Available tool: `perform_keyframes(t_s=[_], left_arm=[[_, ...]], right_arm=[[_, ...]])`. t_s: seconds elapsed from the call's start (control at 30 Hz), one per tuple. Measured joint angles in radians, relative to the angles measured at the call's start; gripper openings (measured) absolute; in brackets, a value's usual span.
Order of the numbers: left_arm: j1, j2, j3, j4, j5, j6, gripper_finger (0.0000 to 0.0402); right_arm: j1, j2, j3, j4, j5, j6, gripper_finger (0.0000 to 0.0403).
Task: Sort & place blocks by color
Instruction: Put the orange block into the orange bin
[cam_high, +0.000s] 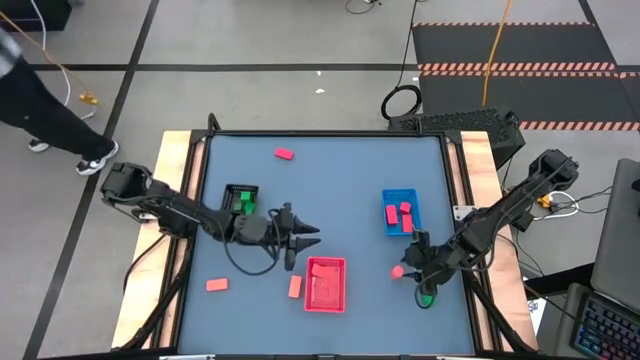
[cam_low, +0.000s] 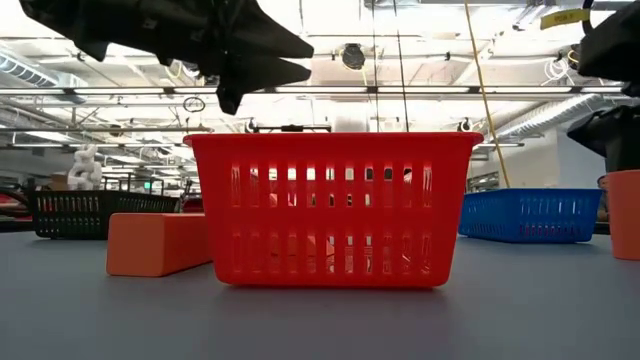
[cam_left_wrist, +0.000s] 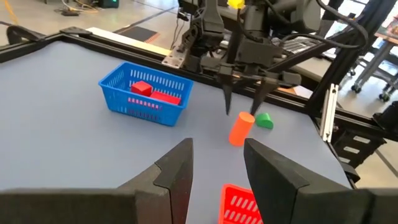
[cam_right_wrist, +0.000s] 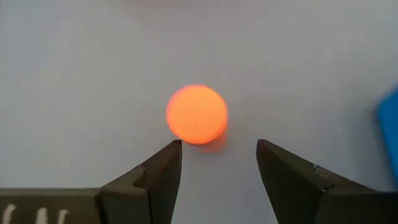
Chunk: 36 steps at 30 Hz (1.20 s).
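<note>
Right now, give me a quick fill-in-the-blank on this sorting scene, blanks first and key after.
1. The right hand hangs open above an upright ___ cylinder block.
2. The black tray holds ___ blocks.
3. The magenta-red blocks lie in the ___ tray.
4. The open left hand holds ___.

Missing: orange; green; blue; nothing

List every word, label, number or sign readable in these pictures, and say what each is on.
None can be read.
Red tray, blue tray, black tray, the blocks: no printing shows.
Yellow tag high in the low view: any writing is too small to read.
Keyboard at the table's edge: keys too small to read.
</note>
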Motion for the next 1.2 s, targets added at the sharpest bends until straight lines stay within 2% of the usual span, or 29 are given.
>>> perform_keyframes(t_s=[0.13, 0.47, 0.9, 1.0, 1.13, 1.2], left_arm=[[-0.023, 0.000, 0.000, 0.000, -0.037, -0.006, 0.0145], [-0.029, 0.000, 0.000, 0.000, -0.040, 0.001, 0.0145], [-0.027, 0.000, 0.000, 0.000, -0.040, 0.000, 0.0145], [-0.027, 0.000, 0.000, 0.000, -0.040, 0.000, 0.0145], [-0.028, 0.000, 0.000, 0.000, -0.040, 0.000, 0.0145], [-0.028, 0.000, 0.000, 0.000, -0.040, -0.001, 0.0145]], right_arm=[[0.000, 0.000, -0.026, 0.054, 0.000, -0.026, 0.0201], [0.004, 0.001, -0.069, 0.210, 0.004, -0.048, 0.0201], [0.003, 0.003, -0.075, 0.229, 0.078, -0.033, 0.0198], [0.003, 0.004, -0.075, 0.226, 0.078, -0.033, 0.0176], [0.003, 0.022, -0.074, 0.228, 0.085, -0.033, 0.0119], [0.003, 0.038, -0.072, 0.232, 0.087, -0.033, 0.0115]])
